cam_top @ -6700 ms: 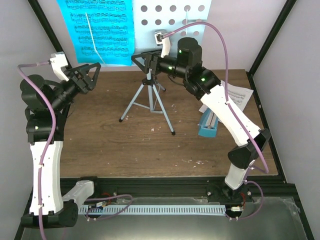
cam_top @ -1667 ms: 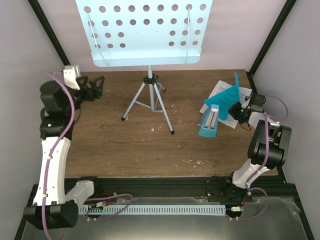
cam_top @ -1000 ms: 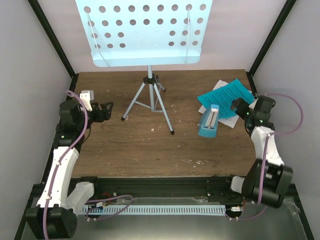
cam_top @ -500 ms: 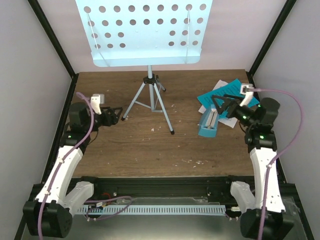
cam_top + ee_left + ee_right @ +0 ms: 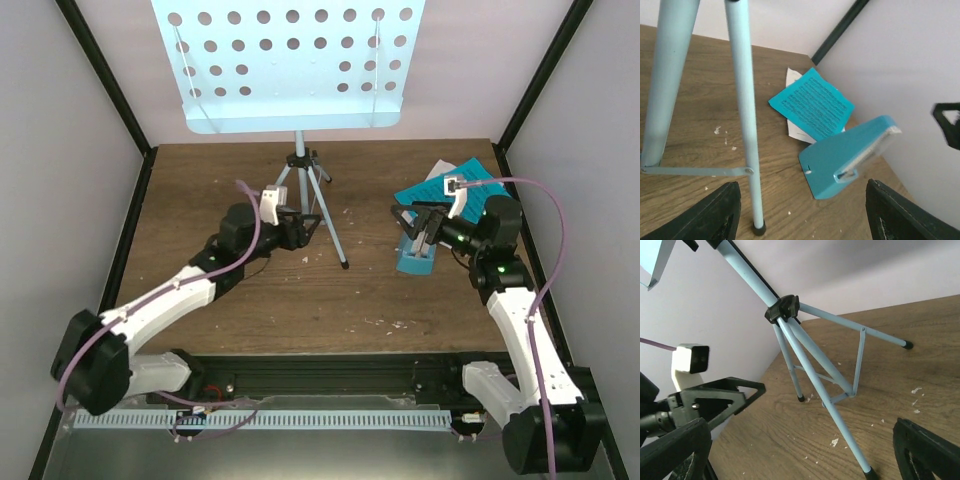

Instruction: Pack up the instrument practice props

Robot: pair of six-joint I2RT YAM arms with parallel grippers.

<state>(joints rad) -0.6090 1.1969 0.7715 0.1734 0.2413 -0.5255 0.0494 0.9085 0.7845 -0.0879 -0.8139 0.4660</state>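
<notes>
Left gripper (image 5: pixel 305 228), right gripper (image 5: pixel 412 222) swung inward, both agape; right wrist misses metronome (image 5: pixel 845 155).

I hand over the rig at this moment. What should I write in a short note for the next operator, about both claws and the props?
Left claw: open, empty, beside the tripod legs of the music stand.
Right claw: open, empty, close to the metronome.
Stand: upright at the rear, nothing on its desk.
Metronome: on the table, right side.
Music sheets: flat on the table behind it, cyan on white.
Done: sheets are off the stand.
Left: all three props to pack; no container in view.
</notes>
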